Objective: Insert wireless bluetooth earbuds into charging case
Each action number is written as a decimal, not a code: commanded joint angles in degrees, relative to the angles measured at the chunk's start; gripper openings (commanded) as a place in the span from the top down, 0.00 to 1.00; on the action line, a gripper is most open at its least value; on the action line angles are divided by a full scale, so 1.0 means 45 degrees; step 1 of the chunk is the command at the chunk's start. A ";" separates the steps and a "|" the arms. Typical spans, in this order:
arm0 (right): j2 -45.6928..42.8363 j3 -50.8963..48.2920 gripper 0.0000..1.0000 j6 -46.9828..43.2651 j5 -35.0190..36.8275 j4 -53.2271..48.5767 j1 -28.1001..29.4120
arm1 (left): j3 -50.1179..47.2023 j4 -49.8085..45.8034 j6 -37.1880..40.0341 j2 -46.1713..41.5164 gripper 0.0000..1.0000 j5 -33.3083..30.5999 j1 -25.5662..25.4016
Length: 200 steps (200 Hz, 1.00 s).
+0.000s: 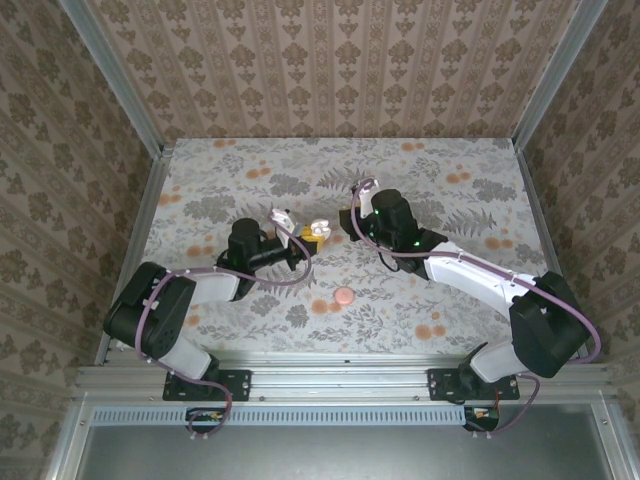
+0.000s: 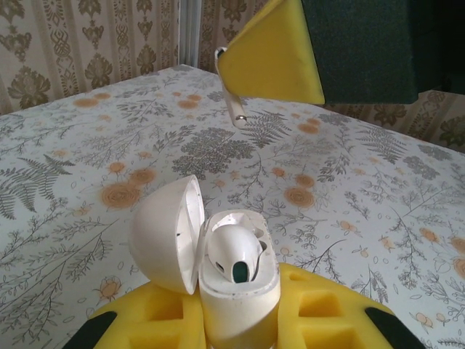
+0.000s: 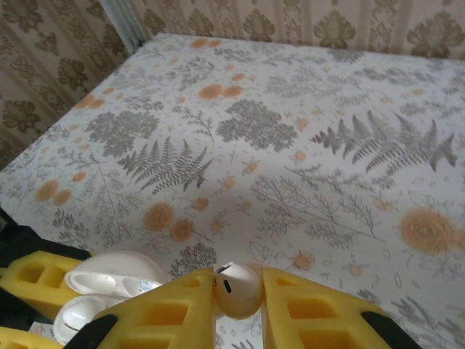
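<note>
The charging case (image 2: 240, 291) is a white oval shell, upright between the yellow pads of my left gripper (image 2: 240, 320), which is shut on it. Its lid (image 2: 163, 233) hangs open to the left. One white earbud (image 2: 234, 251) sits in the case. My right gripper (image 3: 238, 305) is shut on the second earbud (image 3: 237, 289), pinched between its yellow pads. In the right wrist view the open case (image 3: 109, 287) lies below and to the left. From above, the left gripper (image 1: 315, 233) and right gripper (image 1: 349, 217) are close together at mid-table. The right finger (image 2: 272, 54) hovers above the case.
A small round pink puck (image 1: 344, 295) lies on the flowered tablecloth (image 1: 450, 170) near the front, between the arms. Patterned walls close the table on three sides, with metal posts (image 1: 130, 100) at the back corners.
</note>
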 commanded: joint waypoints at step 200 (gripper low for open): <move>-0.0232 -0.1009 0.78 -0.8194 -0.3138 0.2512 0.0183 | 0.0414 -0.0099 -0.0188 -0.0644 0.86 0.0615 0.0019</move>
